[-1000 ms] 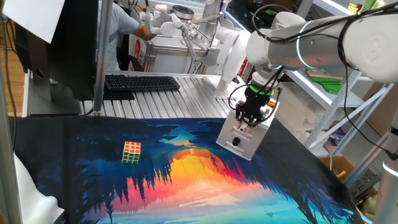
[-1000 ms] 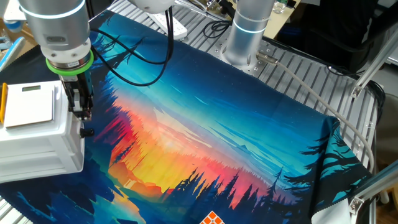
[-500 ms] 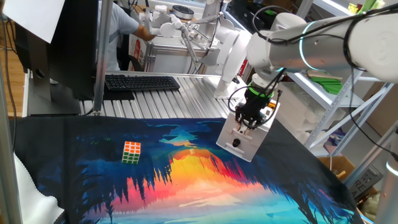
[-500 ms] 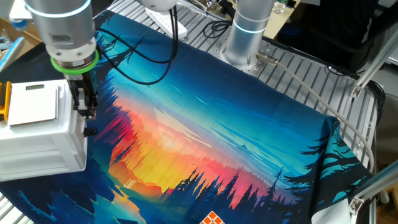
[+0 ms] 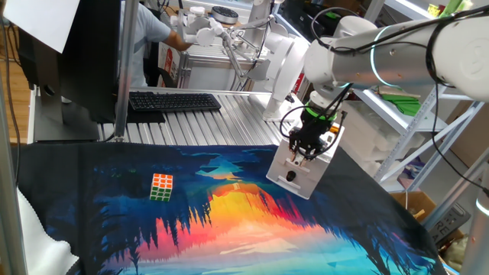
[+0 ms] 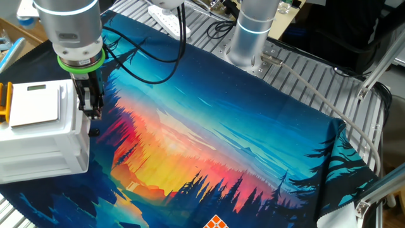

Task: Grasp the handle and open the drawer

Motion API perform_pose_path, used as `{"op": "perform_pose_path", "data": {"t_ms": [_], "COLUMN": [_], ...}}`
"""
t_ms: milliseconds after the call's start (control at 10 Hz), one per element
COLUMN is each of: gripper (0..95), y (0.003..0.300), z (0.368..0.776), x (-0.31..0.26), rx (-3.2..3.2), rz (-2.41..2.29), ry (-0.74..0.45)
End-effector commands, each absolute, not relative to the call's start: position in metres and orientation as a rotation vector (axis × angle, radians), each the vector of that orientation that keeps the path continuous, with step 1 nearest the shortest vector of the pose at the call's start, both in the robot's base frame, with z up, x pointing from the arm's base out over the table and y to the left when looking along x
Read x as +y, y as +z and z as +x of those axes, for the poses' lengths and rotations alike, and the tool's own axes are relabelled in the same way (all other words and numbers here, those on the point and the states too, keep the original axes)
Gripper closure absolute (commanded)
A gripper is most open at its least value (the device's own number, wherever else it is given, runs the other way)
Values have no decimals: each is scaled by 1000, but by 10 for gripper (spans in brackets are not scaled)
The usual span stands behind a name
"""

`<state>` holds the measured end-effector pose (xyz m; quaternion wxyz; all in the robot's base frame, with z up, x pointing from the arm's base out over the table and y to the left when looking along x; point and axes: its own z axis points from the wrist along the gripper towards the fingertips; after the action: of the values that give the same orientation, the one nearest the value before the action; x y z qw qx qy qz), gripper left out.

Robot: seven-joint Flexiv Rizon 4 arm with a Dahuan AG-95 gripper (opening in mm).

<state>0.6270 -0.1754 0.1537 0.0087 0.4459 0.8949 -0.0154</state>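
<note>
The drawer [image 5: 304, 169] is a small white box on the printed mat; it also shows at the left in the other fixed view [image 6: 44, 136]. Its handle [image 5: 289, 175] is a small black knob on the front panel, seen from the side in the other fixed view [image 6: 94, 132]. My gripper [image 5: 303, 155] points down at the top front edge of the drawer, just above the handle and apart from it. It also shows in the other fixed view [image 6: 93, 115]. The fingers stand close together with nothing seen between them; I cannot make out the gap.
A multicoloured puzzle cube [image 5: 161, 186] lies on the mat, left of the drawer. A keyboard [image 5: 174, 101] and monitor stand behind the mat. The arm's base [image 6: 251, 35] and cables sit at the mat's far edge. Shelving stands on the right.
In the other fixed view, my gripper has moved slightly right, and the white drawer unit and its knob have shifted a little the same way.
</note>
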Motion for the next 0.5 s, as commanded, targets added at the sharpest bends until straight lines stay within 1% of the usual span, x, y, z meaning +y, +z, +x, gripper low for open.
{"op": "perform_pose_path", "data": {"t_ms": [100, 500], "gripper": [950, 950], "y": [154, 155], "z": [623, 618], "x": [-174, -166], "rx": [2790, 2781], "rz": [1397, 1422], "ry": [-49, -50]}}
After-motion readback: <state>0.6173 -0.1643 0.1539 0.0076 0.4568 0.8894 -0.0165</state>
